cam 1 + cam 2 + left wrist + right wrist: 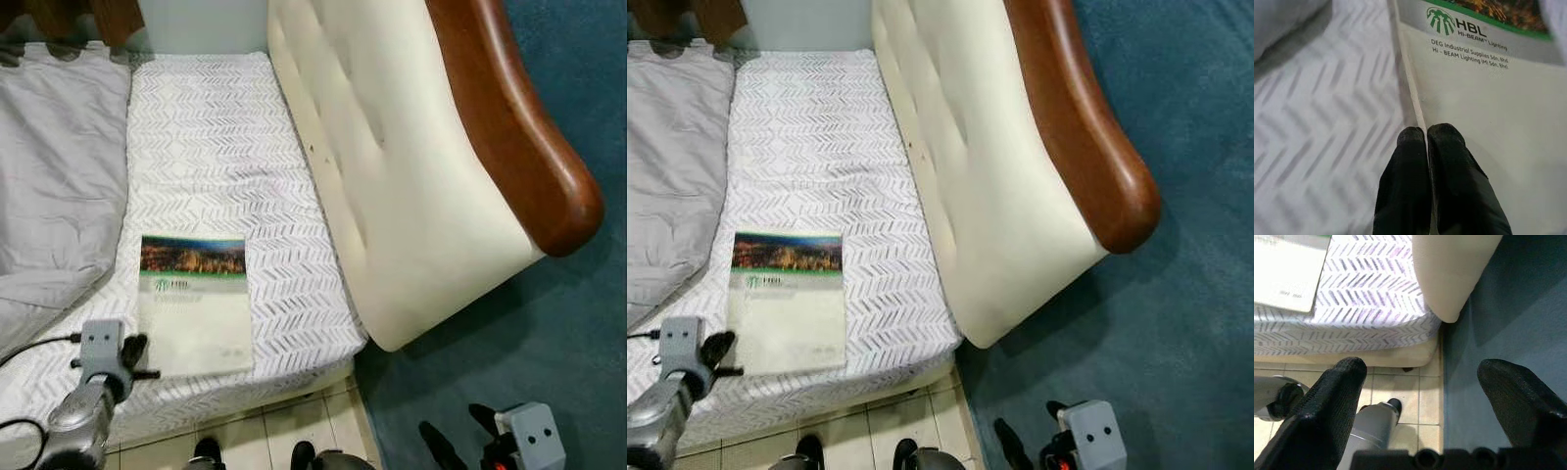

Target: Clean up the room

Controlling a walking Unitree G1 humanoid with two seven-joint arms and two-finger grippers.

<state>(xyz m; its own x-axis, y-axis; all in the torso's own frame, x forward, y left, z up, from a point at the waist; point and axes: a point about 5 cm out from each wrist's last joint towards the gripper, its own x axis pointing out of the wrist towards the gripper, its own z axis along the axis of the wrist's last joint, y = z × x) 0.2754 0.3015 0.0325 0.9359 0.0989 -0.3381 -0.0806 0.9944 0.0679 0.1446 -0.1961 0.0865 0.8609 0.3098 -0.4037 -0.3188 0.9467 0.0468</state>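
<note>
- Booklet with a pale glossy cover and a photo strip across its top (pixel 194 304): it lies flat on the white chevron-patterned bedsheet (pixel 225 157), near the mattress's front edge, just beside the grey duvet (pixel 54 176) on the robot's left.
- Left gripper (pixel 1427 134) is at the booklet's left edge; the wrist view shows its two black fingers (pixel 1405 166) pressed together with the cover's thin edge running up between them, so it looks clenched on that edge, though how much paper is actually caught I cannot tell.
- Right gripper (pixel 1420 377) hangs low over the tiled floor (pixel 1400 382) by the bed's corner, fingers spread wide and holding nothing, next to the teal carpet (pixel 549 323).
- Doing this step well, as I judge it: the pinch sits on a thin, slippery margin, so the lift should be slow and slightly inward, letting the cover peel off the sheet rather than slide out. If only the top page is held, the booklet may fan open.
- Keep the lift clear of the cream tufted headboard with its brown wooden rim (pixel 411 166).
- Readable print on the cover: a green tree-like logo, "HBL", "Hi-BEAM Lighting", then "DEG Industrial Supplies Sdn. Bhd" and "Hi - BEAM Lighting (M) Sdn. Bhd."
</note>
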